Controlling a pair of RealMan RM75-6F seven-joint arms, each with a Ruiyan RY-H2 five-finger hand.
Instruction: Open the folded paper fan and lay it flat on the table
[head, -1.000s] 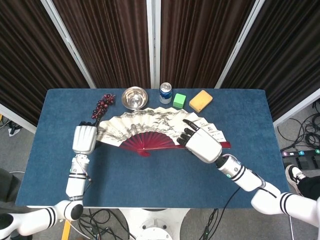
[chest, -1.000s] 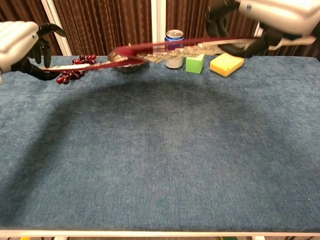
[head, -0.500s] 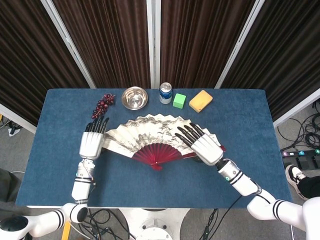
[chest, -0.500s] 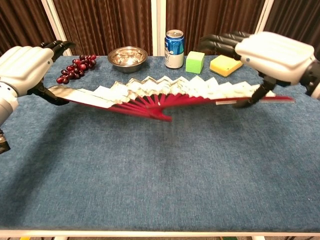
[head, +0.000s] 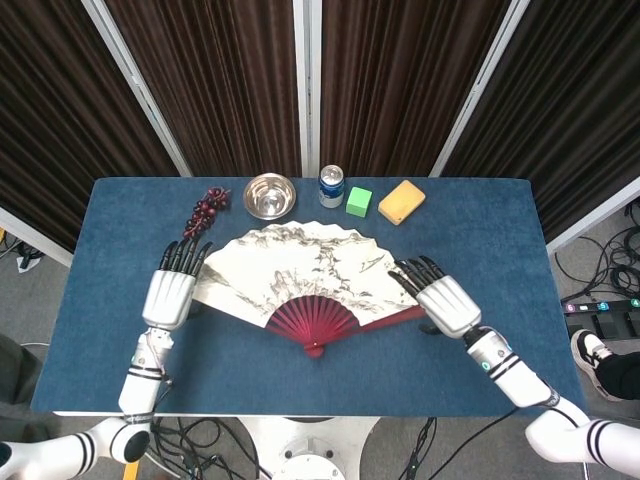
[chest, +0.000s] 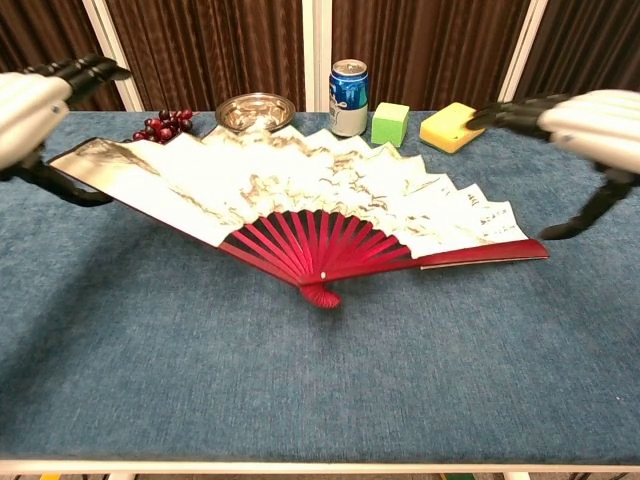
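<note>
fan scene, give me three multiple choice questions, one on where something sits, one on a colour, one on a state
1. Where is the drink can?
A. Between the metal bowl and the green cube
B. On the fan
C. At the near table edge

2. What colour are the fan's ribs?
A. Black
B. Dark red
C. Yellow

3. What state is the fan in?
A. Folded shut
B. Half open, held upright
C. Spread open, tilted

Answers:
1. A: the head view shows the can between bowl and cube along the far edge.
2. B: the spokes and pivot are dark red.
3. C: the leaf is fanned wide, its left side still raised.
</note>
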